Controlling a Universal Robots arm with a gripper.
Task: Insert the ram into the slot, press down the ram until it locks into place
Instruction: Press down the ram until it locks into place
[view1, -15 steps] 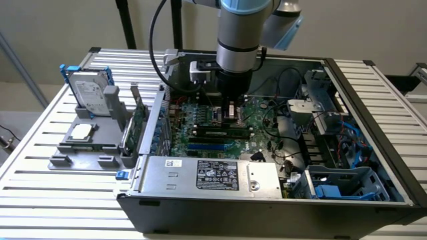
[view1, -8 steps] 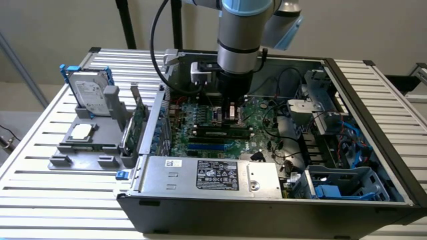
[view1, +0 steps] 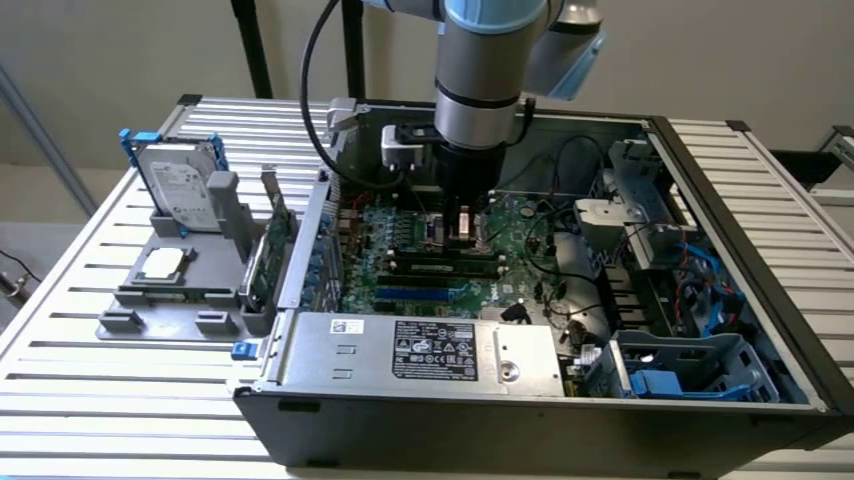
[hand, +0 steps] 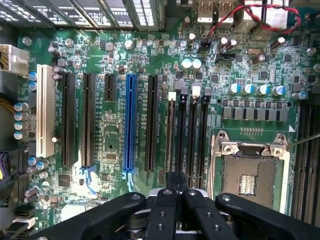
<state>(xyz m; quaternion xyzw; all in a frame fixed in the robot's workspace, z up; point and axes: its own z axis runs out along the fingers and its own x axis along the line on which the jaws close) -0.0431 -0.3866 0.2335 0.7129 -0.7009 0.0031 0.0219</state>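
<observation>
The ram (hand: 170, 135) stands edge-on in the outermost black slot (hand: 173, 106), the one with a white latch at its far end. In the exterior view the ram (view1: 447, 262) lies low along the motherboard (view1: 387, 270), just in front of the arm. My gripper (hand: 176, 181) hangs over the ram's near end with its black fingers (hand: 170, 186) pressed together. That end is hidden under them, so contact cannot be judged. In the exterior view my gripper (view1: 461, 232) sits just above the board inside the open case. Three more black slots (hand: 192, 135) run parallel beside the ram.
A blue slot (hand: 130, 120) and longer black card slots lie to one side, the square metal processor socket (hand: 250, 175) to the other. The power supply (view1: 427, 350), loose cables (view1: 574, 300) and drive cage (view1: 667, 375) crowd the case. A grey fixture with a hard drive (view1: 180, 185) stands at the exterior view's left.
</observation>
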